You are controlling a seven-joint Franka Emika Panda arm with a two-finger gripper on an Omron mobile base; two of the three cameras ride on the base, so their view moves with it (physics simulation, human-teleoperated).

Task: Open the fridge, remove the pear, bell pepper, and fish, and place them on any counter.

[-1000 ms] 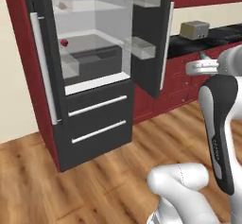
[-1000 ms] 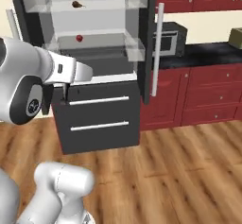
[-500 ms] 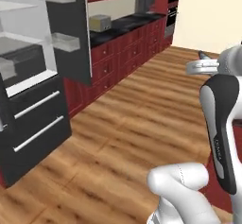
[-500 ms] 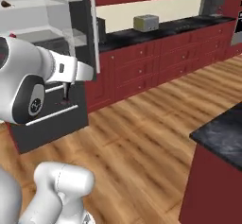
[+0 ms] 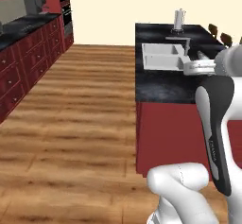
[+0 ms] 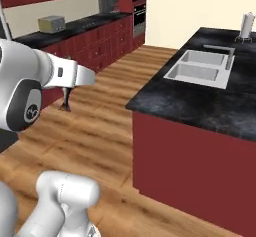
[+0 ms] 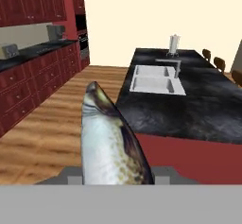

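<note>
Gripper [image 7: 116, 183] pinched on the fish [image 7: 109, 142], which stands up between the tips in the hand view. Base has swung away from the fridge in the last second; both base views now face the counter [image 6: 200, 103], so the fish is out and on its way to a drop. Forearm [image 6: 70, 76] reaches level, short of the counter's near edge; double sink [image 5: 163, 56] sits mid-counter.

silvery speckled fish [image 7: 111, 147], black marbled counter [image 7: 198, 109]
</note>
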